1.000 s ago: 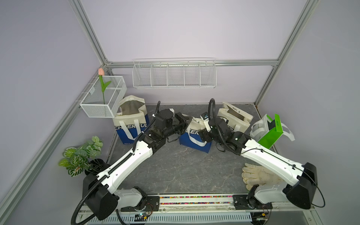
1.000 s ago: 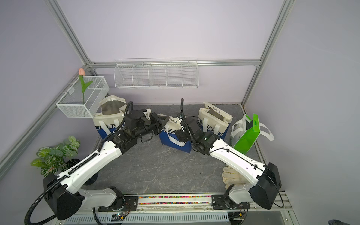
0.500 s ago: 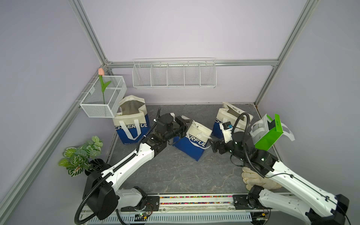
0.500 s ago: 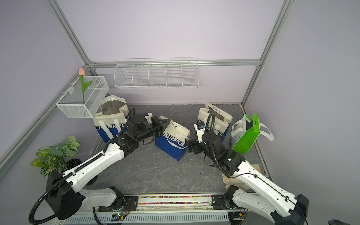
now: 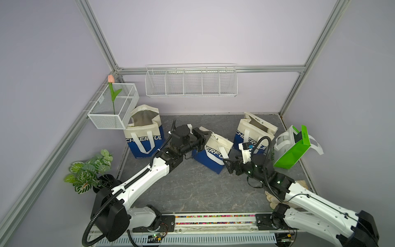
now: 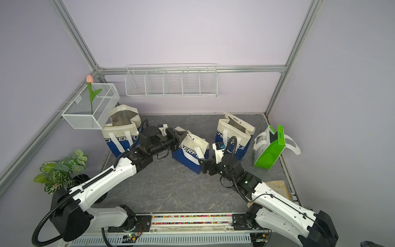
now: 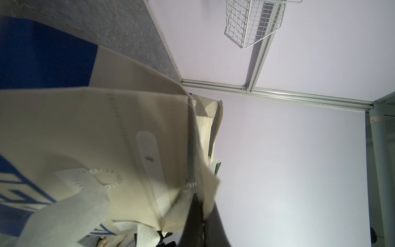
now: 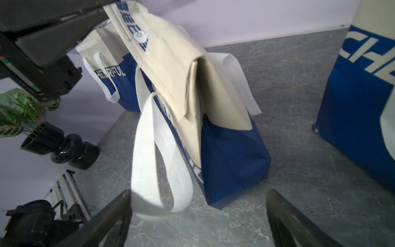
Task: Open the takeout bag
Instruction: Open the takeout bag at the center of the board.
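The takeout bag [image 5: 213,155] [image 6: 189,153], cream above and blue below, leans over in the middle of the floor. My left gripper [image 5: 205,136] [image 6: 181,136] is shut on the bag's cream top edge [image 7: 205,184], and its dark fingers [image 7: 195,213] pinch the fabric. My right gripper [image 5: 227,165] [image 6: 202,165] [image 8: 197,193] stands open by the bag's lower front corner [image 8: 215,203], apart from it. A white handle loop [image 8: 158,171] hangs close to one right finger, ungripped. The bag's top flap [image 8: 171,64] lies folded over the mouth.
An open bag of the same kind [image 5: 145,136] stands back left, another [image 5: 254,132] back right. A green bag [image 5: 292,149] leans at the right wall. A glove [image 5: 271,200] lies under the right arm. A potted plant [image 5: 89,171] and a wire basket [image 5: 113,107] are at the left, another wire basket is on the back wall.
My right gripper has left the bag's top and pulled back toward the front right. The left gripper kept its hold, and the bag turned and swung a little forward.
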You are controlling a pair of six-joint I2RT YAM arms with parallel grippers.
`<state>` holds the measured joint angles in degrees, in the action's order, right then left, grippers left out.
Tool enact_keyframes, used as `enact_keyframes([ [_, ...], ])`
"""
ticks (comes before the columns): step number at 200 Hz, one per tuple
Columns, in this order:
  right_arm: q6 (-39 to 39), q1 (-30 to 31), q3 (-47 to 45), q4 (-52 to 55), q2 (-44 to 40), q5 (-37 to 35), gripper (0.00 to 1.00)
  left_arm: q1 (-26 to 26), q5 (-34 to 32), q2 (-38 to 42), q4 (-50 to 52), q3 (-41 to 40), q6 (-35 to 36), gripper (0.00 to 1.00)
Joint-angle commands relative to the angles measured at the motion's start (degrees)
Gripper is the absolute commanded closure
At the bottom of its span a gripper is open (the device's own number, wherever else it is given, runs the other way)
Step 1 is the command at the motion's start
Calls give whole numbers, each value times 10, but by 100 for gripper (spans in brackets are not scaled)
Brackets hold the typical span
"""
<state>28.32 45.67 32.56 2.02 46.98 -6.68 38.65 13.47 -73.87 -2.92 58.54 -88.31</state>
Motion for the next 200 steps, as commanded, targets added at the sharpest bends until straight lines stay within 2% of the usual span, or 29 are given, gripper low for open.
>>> enact_keyframes([
  [1,-9,-8,2,56,-41,-7,9,-1,-1,-2,-32,2,-11,100],
  [18,0,-28,7,58,-51,21,7,-1,0,-5,-40,3,-13,100],
  [32,21,-61,-3,20,-39,66,0,-1,-1,-6,-41,3,-14,100],
  [55,57,-96,-24,-93,15,144,13,-2,1,-4,-40,3,-13,100],
  [90,71,-97,-37,-211,73,155,24,-1,0,3,-38,-4,-12,100],
  [109,72,-97,-28,-234,100,161,28,-1,1,4,-44,-10,-14,100],
  [134,71,-97,-15,-250,136,158,40,-1,3,4,-46,-16,-15,100],
  [164,75,-96,-1,-264,170,147,45,-2,2,1,-57,-24,-15,100],
  [200,73,-96,7,-268,182,166,76,-3,15,-19,-88,-17,4,100],
])
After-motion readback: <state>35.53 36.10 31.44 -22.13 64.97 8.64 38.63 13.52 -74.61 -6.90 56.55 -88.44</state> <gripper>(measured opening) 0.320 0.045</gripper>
